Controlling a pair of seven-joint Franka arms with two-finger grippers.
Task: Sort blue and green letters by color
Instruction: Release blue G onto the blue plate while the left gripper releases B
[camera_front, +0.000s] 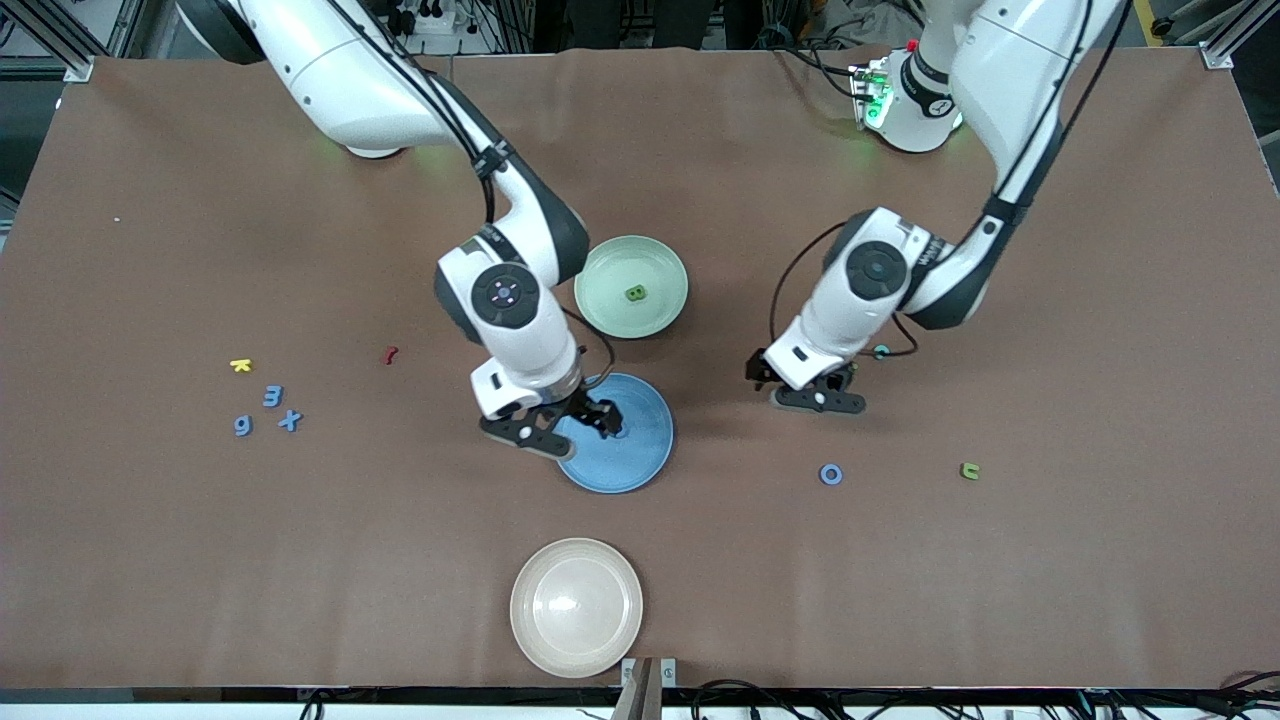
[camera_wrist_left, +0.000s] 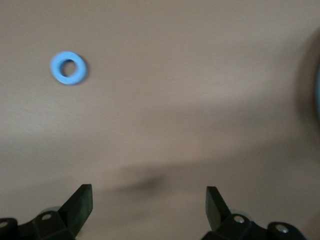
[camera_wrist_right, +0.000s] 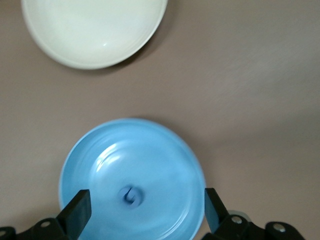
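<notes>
A blue G (camera_wrist_right: 131, 196) lies in the blue plate (camera_front: 630, 465), which also shows in the right wrist view (camera_wrist_right: 165, 150). My right gripper (camera_front: 570, 425) is open and empty just over it, its jaws wide apart (camera_wrist_right: 145, 210). A green B (camera_front: 635, 293) lies in the green plate (camera_front: 600, 300). A blue O (camera_front: 830, 474) and a green u (camera_front: 969, 470) lie on the table toward the left arm's end. My left gripper (camera_front: 808, 392) hangs open and empty (camera_wrist_left: 149, 205) over bare table near the O (camera_wrist_left: 68, 68). A blue 3 (camera_front: 272, 396), 9 (camera_front: 242, 426) and X (camera_front: 290, 420) lie toward the right arm's end.
A cream plate (camera_front: 576, 606) stands nearer to the front camera than the blue plate, and shows in the right wrist view (camera_wrist_right: 95, 30). A yellow K (camera_front: 240, 365) and a dark red piece (camera_front: 391, 354) lie near the blue 3.
</notes>
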